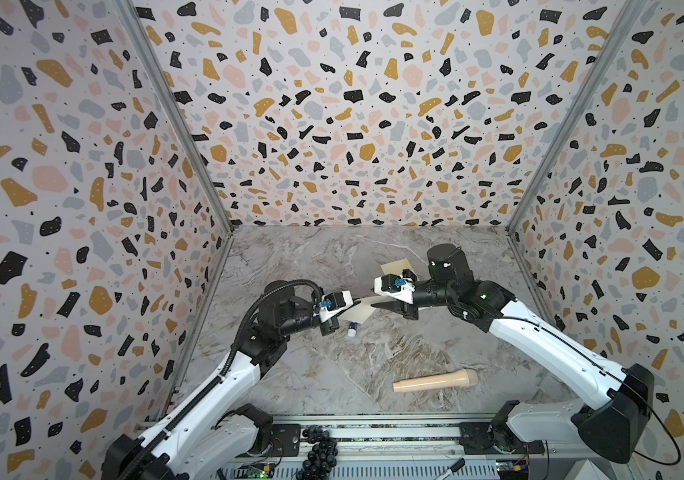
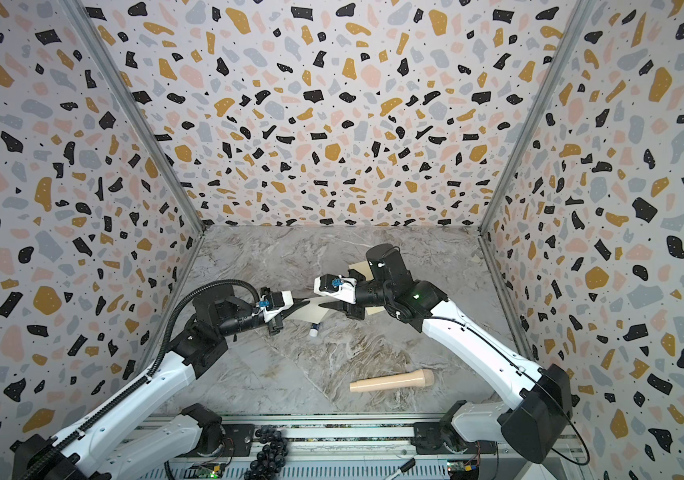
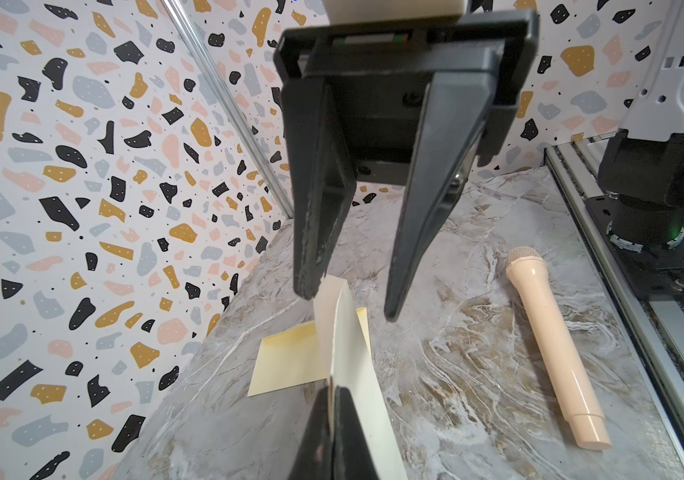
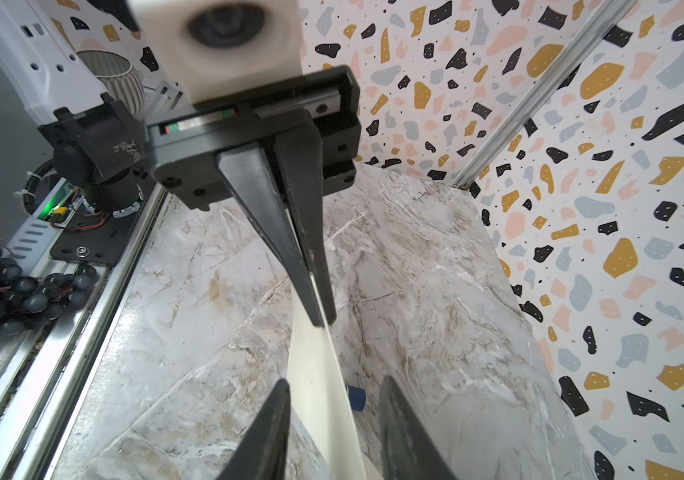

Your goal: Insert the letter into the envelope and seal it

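Lab test booth — terrazzo-print walls (image 1: 332, 104), marble-look tabletop (image 1: 332, 374), aluminium rail (image 1: 394, 432) carrying arm bases (image 1: 485, 436), bare circuit boards (image 1: 259, 471).

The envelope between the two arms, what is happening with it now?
The left gripper is shut on one end of the pale envelope and holds it above the marble table. The right gripper is open, with the envelope's other end between its jaws. The tan letter lies flat on the table below, not yet inside.
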`<state>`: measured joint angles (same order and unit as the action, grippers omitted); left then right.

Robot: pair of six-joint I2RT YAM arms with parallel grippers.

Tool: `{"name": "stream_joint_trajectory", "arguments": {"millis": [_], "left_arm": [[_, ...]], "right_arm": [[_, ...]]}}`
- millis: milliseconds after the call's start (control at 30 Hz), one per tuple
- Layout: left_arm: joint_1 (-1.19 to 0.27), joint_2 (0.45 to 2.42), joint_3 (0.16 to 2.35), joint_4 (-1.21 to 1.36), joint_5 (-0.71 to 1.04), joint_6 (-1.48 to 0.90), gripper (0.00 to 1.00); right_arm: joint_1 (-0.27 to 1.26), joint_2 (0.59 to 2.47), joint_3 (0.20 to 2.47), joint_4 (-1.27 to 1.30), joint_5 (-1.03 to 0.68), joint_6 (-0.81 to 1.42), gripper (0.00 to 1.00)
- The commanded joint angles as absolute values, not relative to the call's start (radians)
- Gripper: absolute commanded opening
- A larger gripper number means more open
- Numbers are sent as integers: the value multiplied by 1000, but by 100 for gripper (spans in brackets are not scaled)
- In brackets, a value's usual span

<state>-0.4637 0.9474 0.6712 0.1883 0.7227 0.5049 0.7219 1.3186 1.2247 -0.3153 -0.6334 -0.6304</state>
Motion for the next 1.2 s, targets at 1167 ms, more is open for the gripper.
{"name": "stream_joint_trajectory", "arguments": {"millis": [1167], "left_arm": [[-460,889,653,285,603,487,0]], "right_arm": [[670,1341,1177,-337,-540,-641,7]]}}
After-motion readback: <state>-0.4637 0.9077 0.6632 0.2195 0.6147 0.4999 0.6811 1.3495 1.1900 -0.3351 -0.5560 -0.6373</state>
